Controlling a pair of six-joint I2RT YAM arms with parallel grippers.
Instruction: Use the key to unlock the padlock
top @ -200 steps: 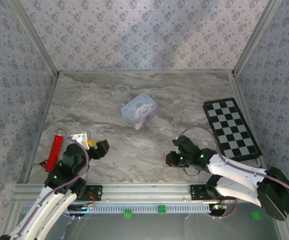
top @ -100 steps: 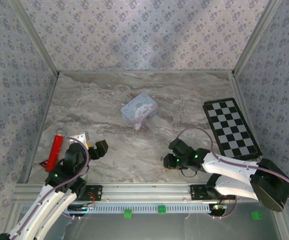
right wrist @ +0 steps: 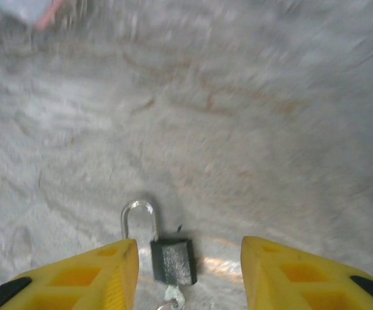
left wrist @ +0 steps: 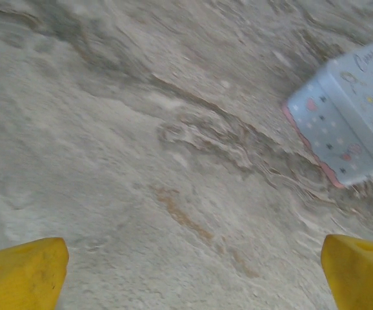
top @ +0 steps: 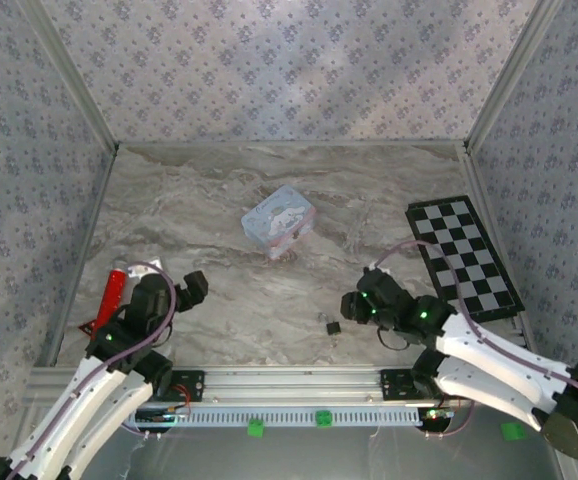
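the padlock [right wrist: 173, 261] points its shackle [right wrist: 139, 208] and long axis forward-left, right end effector [right wrist: 190, 250] fingers apart

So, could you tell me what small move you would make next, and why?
I would probably just draw the right gripper clear: the padlock lies on the table with its shackle swung out, apparently unlocked, and the fingers stand apart without gripping it.
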